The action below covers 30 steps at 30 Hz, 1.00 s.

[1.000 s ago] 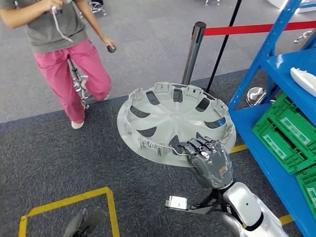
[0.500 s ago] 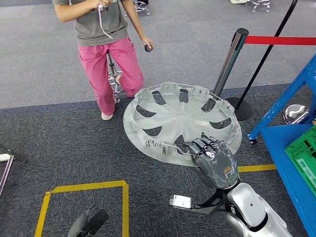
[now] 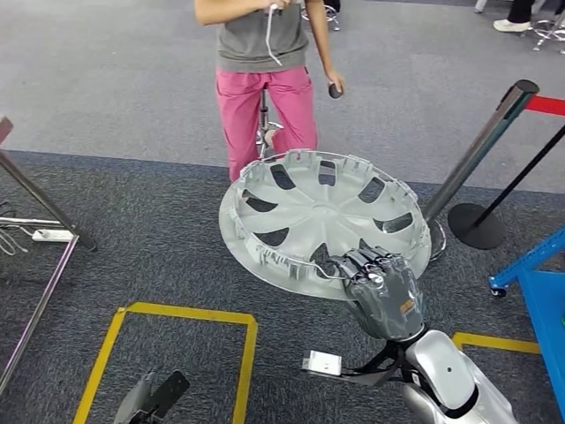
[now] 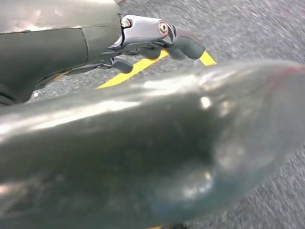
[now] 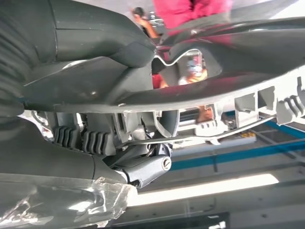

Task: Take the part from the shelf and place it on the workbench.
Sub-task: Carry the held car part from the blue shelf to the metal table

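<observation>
My right hand (image 3: 380, 287) is out front on a bent silver arm, fingers curled over the rim of the wheel cover (image 3: 320, 212), gripping it. My left hand (image 4: 158, 38) hangs low, fingers loosely extended, holding nothing.

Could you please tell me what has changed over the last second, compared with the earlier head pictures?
The whole view has swung: the robot is turning away from the blue shelf, now just at the right edge, so the person and the stanchion post sit differently in frame. The right hand still grips the rim of the grey wheel cover, held flat as before.
</observation>
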### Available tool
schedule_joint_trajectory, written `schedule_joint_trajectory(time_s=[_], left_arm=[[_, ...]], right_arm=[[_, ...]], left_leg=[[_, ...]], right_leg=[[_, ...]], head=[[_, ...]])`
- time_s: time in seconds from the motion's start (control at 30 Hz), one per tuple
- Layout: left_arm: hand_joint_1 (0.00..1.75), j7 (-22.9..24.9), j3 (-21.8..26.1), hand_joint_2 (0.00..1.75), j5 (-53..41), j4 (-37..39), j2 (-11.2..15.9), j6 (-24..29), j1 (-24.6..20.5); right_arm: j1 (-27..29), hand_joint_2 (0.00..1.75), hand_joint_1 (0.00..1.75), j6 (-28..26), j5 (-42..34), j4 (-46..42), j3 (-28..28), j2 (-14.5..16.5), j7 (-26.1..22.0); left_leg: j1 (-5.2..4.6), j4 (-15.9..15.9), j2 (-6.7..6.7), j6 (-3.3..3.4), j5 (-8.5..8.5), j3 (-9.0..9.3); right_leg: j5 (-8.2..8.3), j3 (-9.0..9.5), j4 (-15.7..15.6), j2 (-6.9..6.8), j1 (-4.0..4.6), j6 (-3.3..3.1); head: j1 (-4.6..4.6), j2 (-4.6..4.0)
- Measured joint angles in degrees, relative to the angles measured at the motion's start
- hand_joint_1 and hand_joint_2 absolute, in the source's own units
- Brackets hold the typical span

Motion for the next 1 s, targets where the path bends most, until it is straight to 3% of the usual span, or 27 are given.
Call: schedule_joint_trajectory(time_s=[0.07, 0.1, 0.13, 0.17, 0.2, 0.27, 0.33, 0.4, 0.47, 0.53, 0.6, 0.63, 0.67, 0.7, 0.8, 0.83, 0.9, 0.93, 1.0], left_arm=[[0.00, 0.0, 0.0, 0.00, 0.0, 0.0, 0.0, 0.0, -0.1], [0.00, 0.0, 0.0, 0.00, 0.0, 0.0, -0.1, -0.1, -0.1], [0.00, 0.0, 0.0, 0.00, 0.0, 0.0, -0.1, -0.1, 0.0], [0.00, 0.1, 0.0, 0.00, 0.0, 0.0, 0.0, -0.1, 0.0], [0.00, 0.1, 0.0, 0.00, 0.0, 0.0, 0.0, -0.2, 0.0], [0.00, 0.1, 0.0, 0.00, 0.0, 0.0, -0.1, -0.3, -0.1], [0.00, 0.1, 0.0, 0.00, 0.0, 0.0, -0.1, -0.3, -0.1], [0.00, 0.2, 0.0, 0.00, 0.1, 0.0, 0.0, -0.4, 0.2], [0.00, 0.2, 0.0, 0.00, 0.1, 0.0, 0.1, -0.4, 0.4], [0.00, 0.2, 0.0, 0.00, 0.1, 0.0, 0.0, -0.5, 0.2], [0.00, 0.2, -0.1, 0.00, 0.1, 0.0, 0.0, -0.5, 0.1], [0.00, 0.2, -0.1, 0.00, 0.1, 0.0, 0.0, -0.5, 0.1], [0.00, 0.2, -0.1, 0.00, 0.2, 0.0, 0.0, -0.5, 0.1], [0.00, 0.2, -0.1, 0.00, 0.2, 0.0, 0.0, -0.5, 0.2], [0.00, 0.2, -0.1, 0.00, 0.2, 0.0, 0.0, -0.5, 0.0], [0.00, 0.2, -0.1, 0.00, 0.2, 0.0, 0.0, -0.5, -0.1], [0.00, 0.2, -0.1, 0.00, 0.2, 0.0, 0.1, -0.5, 0.0], [0.00, 0.2, -0.1, 0.00, 0.2, 0.0, 0.0, -0.5, 0.1], [0.00, 0.3, -0.1, 0.00, 0.3, 0.0, 0.1, -0.5, 0.1]], right_arm=[[0.1, 1.75, 1.75, 0.0, 0.0, 0.0, 0.0, 0.0, 0.0], [0.1, 1.75, 1.75, 0.0, 0.0, 0.0, 0.0, -0.1, 0.0], [0.2, 1.75, 1.75, 0.0, 0.0, 0.0, 0.0, -0.1, 0.0], [0.2, 1.75, 1.75, 0.0, 0.0, 0.0, 0.0, -0.1, 0.0], [0.2, 1.75, 1.75, 0.0, 0.0, 0.0, 0.0, -0.1, 0.0], [0.2, 1.75, 1.75, 0.0, 0.0, 0.0, 0.0, -0.1, 0.0], [0.3, 1.75, 1.75, 0.0, 0.0, -0.1, 0.0, -0.1, 0.0], [0.3, 1.75, 1.75, 0.0, 0.0, -0.1, 0.0, -0.1, 0.0], [0.3, 1.75, 1.75, 0.1, -0.1, -0.1, 0.0, -0.1, 0.0], [0.4, 1.75, 1.75, 0.1, -0.2, -0.1, -0.1, -0.1, 0.1], [0.4, 1.75, 1.75, 0.1, -0.2, -0.1, -0.1, -0.2, 0.0], [0.5, 1.75, 1.75, 0.1, -0.2, -0.1, -0.1, -0.2, 0.0], [0.5, 1.75, 1.75, 0.1, -0.2, -0.1, -0.1, -0.2, 0.0], [0.5, 1.75, 1.75, 0.1, -0.2, -0.1, 0.0, -0.2, 0.0], [0.5, 1.75, 1.75, 0.1, -0.2, -0.1, 0.0, -0.2, 0.0], [0.5, 1.75, 1.75, 0.1, -0.2, -0.1, -0.1, -0.2, 0.0], [0.5, 1.75, 1.75, 0.1, -0.2, -0.1, 0.0, -0.2, 0.0], [0.5, 1.75, 1.75, 0.1, -0.2, -0.1, 0.0, -0.2, 0.0], [0.5, 1.75, 1.75, 0.1, -0.2, -0.2, 0.0, -0.2, 0.0]], left_leg=[[0.01, 0.0, -1.37, 0.27, 0.04, -0.02], [0.00, 0.0, -2.13, 0.31, 0.05, 0.00], [0.00, 0.0, -2.94, 0.30, 0.05, 0.02], [0.02, 0.1, -3.78, 0.29, 0.06, 0.06], [0.07, 0.1, -4.63, 0.24, 0.07, 0.11], [0.12, 0.3, -6.17, -0.10, 0.14, -0.10], [0.27, 0.4, -7.57, -0.84, 0.51, -0.72], [0.53, 0.1, -8.59, -1.63, 0.94, -1.19], [0.28, 1.5, -6.11, -2.18, -0.16, -1.98], [-0.01, 7.3, -2.16, -2.52, -3.61, -4.59], [0.04, 14.7, -0.92, -2.71, -6.77, -7.76], [0.04, 16.4, -0.82, -2.73, -7.07, -8.37], [0.02, 15.8, -0.77, -2.69, -6.29, -7.82], [-0.03, 13.0, -0.49, -2.56, -4.71, -6.14], [-0.73, 2.1, 2.69, -1.59, -0.93, 0.06], [-0.95, 0.5, 3.29, -1.19, -0.73, 0.79], [-1.05, 0.0, 2.35, -0.39, -0.63, 0.69], [-0.92, -0.2, 1.74, -0.04, -0.48, 0.70], [-0.49, -0.6, 0.47, 0.57, -0.13, 0.84]], right_leg=[[-3.37, -3.90, 8.2, 2.22, -0.04, 0.04], [-4.10, -5.55, 11.2, 2.56, -0.03, 0.00], [-3.73, -6.30, 12.1, 2.70, -0.03, -0.08], [-2.26, -5.90, 10.6, 2.85, -0.06, -0.21], [-0.05, -4.45, 7.1, 3.34, -0.14, -0.33], [3.23, -0.91, -0.8, 6.29, -0.66, -0.40], [3.88, 0.67, -4.1, 8.36, -0.93, -0.44], [3.99, 0.80, -4.3, 7.34, -0.78, -0.91], [4.28, 0.95, -4.7, 5.79, -0.73, -1.65], [4.41, 0.98, -4.9, 4.09, -0.53, -2.18], [4.36, 0.95, -4.9, 2.31, -0.30, -2.39], [4.33, 0.96, -4.9, 1.46, -0.24, -2.43], [4.31, 0.98, -4.9, 0.66, -0.20, -2.45], [4.29, 1.03, -4.9, -0.09, -0.16, -2.44], [4.12, 1.12, -4.7, -2.00, 0.24, -2.08], [4.07, 1.12, -4.7, -2.56, 0.40, -1.88], [4.04, 1.25, -4.9, -3.61, 0.49, -1.33], [3.79, 1.19, -4.7, -3.17, 0.38, -1.01], [1.80, -0.10, -1.6, -0.47, 0.11, -0.41]], head=[[0.14, 0.00], [0.16, 0.00], [0.16, 0.00], [0.15, 0.00], [0.16, 0.00], [0.14, 0.00], [0.10, 0.00], [0.08, 0.00], [-0.16, 0.00], [-0.43, 0.00], [-0.49, 0.00], [-0.51, 0.00], [-0.51, 0.00], [-0.51, 0.00], [-0.50, 0.00], [-0.47, 0.00], [-0.38, 0.00], [-0.35, 0.00], [-0.13, 0.00]])
